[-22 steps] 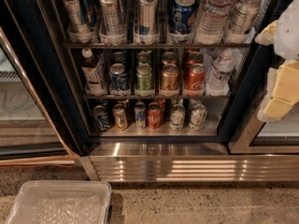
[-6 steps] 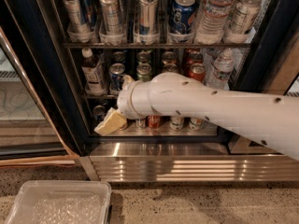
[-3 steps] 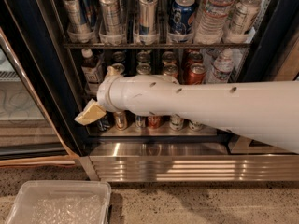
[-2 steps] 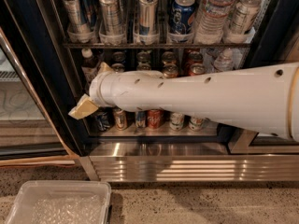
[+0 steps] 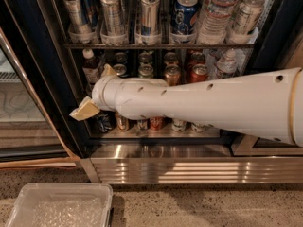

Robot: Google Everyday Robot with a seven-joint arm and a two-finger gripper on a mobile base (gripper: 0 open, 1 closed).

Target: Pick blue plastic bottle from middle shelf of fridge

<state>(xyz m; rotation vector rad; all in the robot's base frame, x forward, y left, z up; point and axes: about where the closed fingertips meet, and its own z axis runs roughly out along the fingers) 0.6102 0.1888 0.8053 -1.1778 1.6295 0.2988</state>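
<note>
Approach stage, no grasp yet: the blue plastic bottle stands at the 9 o'clock end of the middle shelf. The gripper is just at its 6 o'clock, jaws wide and empty. Closing on the bottle and lifting it out remain, by my reading.

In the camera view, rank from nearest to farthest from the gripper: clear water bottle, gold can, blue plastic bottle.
1. Blue plastic bottle, beside the gripper, at the row's left end.
2. Gold can, mid-row.
3. Clear water bottle, right end.
</note>
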